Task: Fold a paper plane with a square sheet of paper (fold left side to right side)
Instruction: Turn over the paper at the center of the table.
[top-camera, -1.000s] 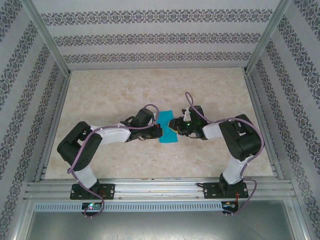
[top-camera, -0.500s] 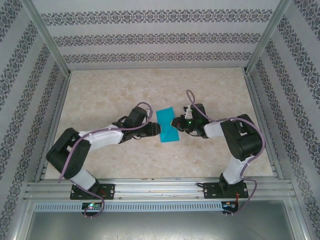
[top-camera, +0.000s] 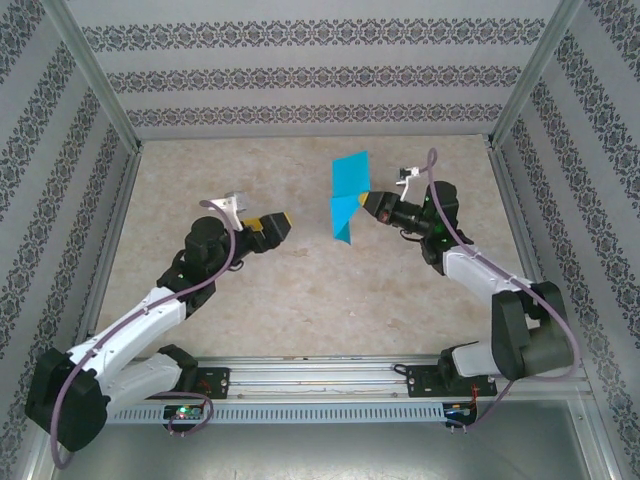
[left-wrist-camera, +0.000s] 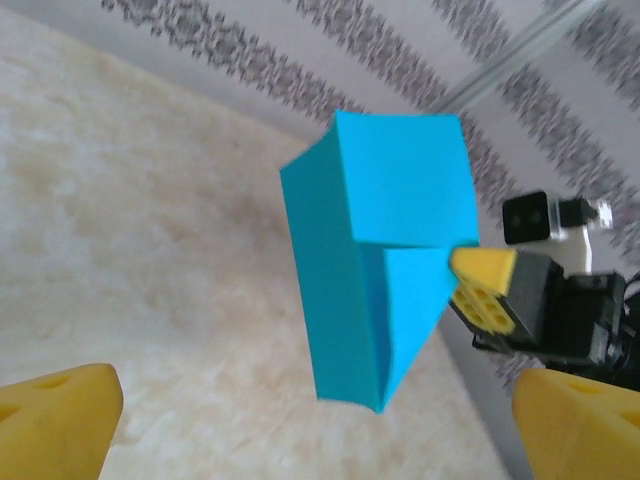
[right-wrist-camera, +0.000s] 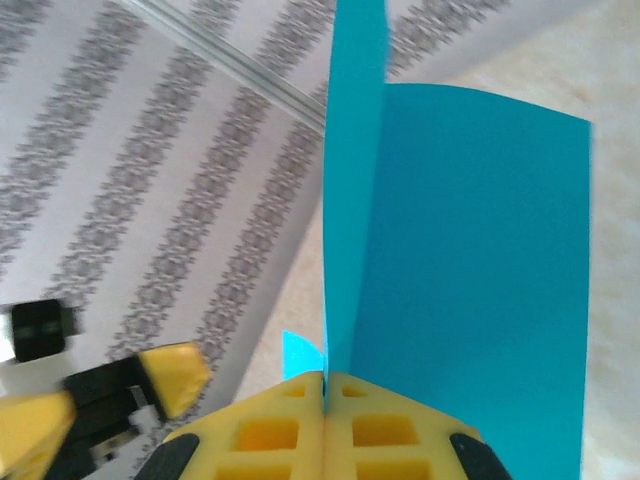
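Turquoise-blue, half folded: holding the square sheet of paper (top-camera: 349, 190) aloft at one o'clock of table (top-camera: 300, 300) centre, pinching its edge in the right gripper (top-camera: 368, 203). Hovering the left gripper (top-camera: 283, 222) wide open at nine o'clock of it. Advising matching edges before creasing.

Beige marbled table (top-camera: 300, 300), metal rail (top-camera: 320, 369) along its near edge, left arm base (top-camera: 185, 382) and right arm base (top-camera: 450, 379) bolted there.

Since a second ago: right hand (top-camera: 368, 203) clamped on the square sheet of paper (top-camera: 349, 188), lifted it off the tabletop (top-camera: 300, 290), carried it toward the far side. The left hand (top-camera: 282, 224) let go, opened wide, withdrew left.
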